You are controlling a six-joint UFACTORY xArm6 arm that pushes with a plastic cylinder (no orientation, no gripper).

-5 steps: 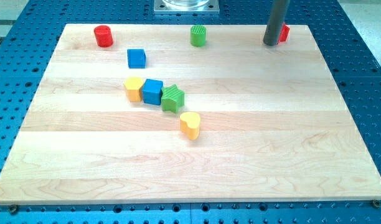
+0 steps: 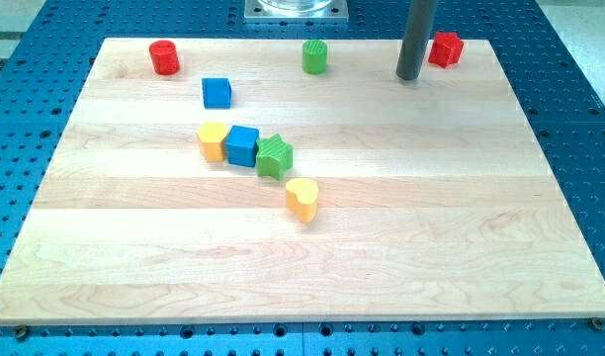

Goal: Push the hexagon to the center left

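Star-shaped red block (image 2: pixel 445 48) sits at the wooden tabletop's (image 2: pixel 401 247) top right corner, just right of my tip (image 2: pixel 408 77) and apart from it. You see no fingers, only the dark rod; the block's facing and long axis can't be made out.

Red cylinder (image 2: pixel 164 57), green cylinder (image 2: pixel 315 56), two blue cubes (image 2: pixel 216 93) (image 2: pixel 242 145) (one mid-cluster), green star (image 2: pixel 275 156), yellow heart (image 2: pixel 302 198).

The arm's straight dark rod stands upright near the view's top right, my tip (image 2: pixel 408 76) resting at table height, its upper end cut off by the frame.
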